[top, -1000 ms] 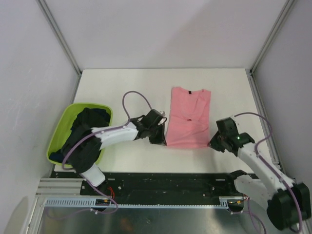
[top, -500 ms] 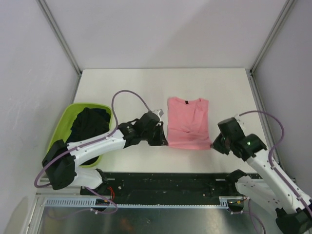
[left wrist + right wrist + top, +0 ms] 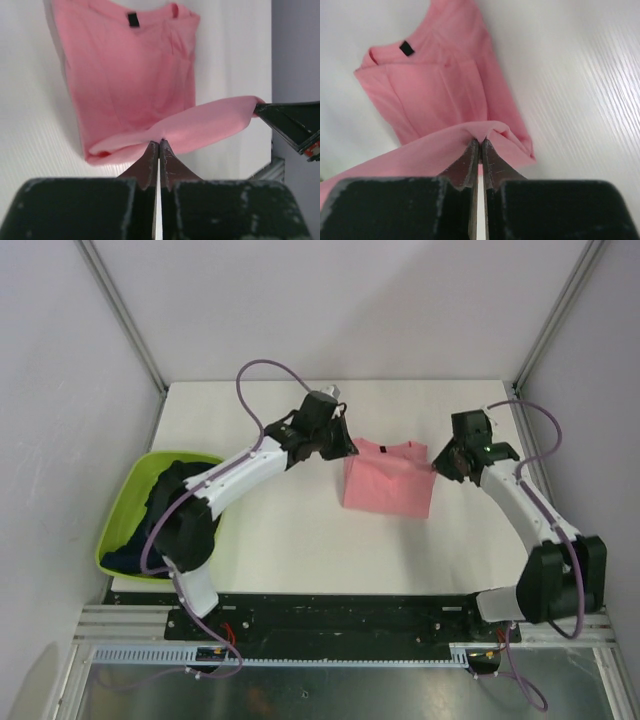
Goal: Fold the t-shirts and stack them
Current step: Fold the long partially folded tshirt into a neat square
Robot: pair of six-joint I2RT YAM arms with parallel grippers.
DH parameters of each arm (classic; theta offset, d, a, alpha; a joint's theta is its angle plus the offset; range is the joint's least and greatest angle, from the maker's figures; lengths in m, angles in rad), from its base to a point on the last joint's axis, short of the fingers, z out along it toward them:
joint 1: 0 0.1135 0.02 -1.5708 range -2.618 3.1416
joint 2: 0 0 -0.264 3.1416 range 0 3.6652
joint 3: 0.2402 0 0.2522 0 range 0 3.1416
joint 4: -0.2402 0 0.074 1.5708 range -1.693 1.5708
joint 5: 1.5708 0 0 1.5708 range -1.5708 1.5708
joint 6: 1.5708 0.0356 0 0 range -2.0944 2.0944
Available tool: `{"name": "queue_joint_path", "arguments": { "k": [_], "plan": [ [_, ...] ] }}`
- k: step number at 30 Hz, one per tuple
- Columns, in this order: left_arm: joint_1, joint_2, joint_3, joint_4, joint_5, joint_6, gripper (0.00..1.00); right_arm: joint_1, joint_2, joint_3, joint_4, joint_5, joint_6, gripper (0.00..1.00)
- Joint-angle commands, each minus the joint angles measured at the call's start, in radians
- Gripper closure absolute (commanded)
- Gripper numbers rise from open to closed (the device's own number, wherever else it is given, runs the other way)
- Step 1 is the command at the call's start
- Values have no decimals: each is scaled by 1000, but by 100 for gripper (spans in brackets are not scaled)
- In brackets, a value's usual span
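L gripper (image 3: 159, 145): fingers pressed together, pinching the L end of a raised edge of the pink tee (image 3: 388, 485).
R gripper (image 3: 480, 145): also clamped tight, on the R end of the same edge; cloth puckers into a small pleat at the tips.
Held edge: strung betw. the 2 grippers, clear of the table (image 3: 270, 530), hanging over the tee's collar half.
Pink tee, rest: lies flat, centre-R of table; collar label (image 3: 133, 19) shows at the far end. Near end is a straight, rounded fold.
Dark tees (image 3: 172, 490): heaped in the lime tub (image 3: 112, 540).
Tub: front-L of table, overhanging the L edge; well apart from pink tee.
Room L: wide open tabletop betw. tub and tee; only the L arm crosses above it.
Room near: open strip from the fold to the near table edge.
Room far: some open table behind both grippers, up to the back wall (image 3: 340, 310).
Room R: R arm runs along this side, near the table's R edge; narrower band betw. it and the tee.
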Motion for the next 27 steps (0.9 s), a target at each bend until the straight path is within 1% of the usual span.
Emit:
{"name": "queue_joint_path", "arguments": {
  "k": [1, 6, 13, 21, 27],
  "plan": [
    [50, 120, 128, 0, -6, 56, 100, -36, 124, 88, 201, -37, -72, 100],
    [96, 248, 258, 0, 8, 83, 100, -56, 265, 179, 290, -41, -94, 100],
    [138, 390, 401, -1, 22, 96, 100, -74, 422, 295, 352, -63, -89, 100],
    [193, 520, 539, -1, 34, 92, 100, -77, 639, 472, 371, -86, -87, 100],
    [229, 616, 618, 0, 54, 92, 100, -73, 824, 658, 324, -95, -91, 100]
  ]
}}
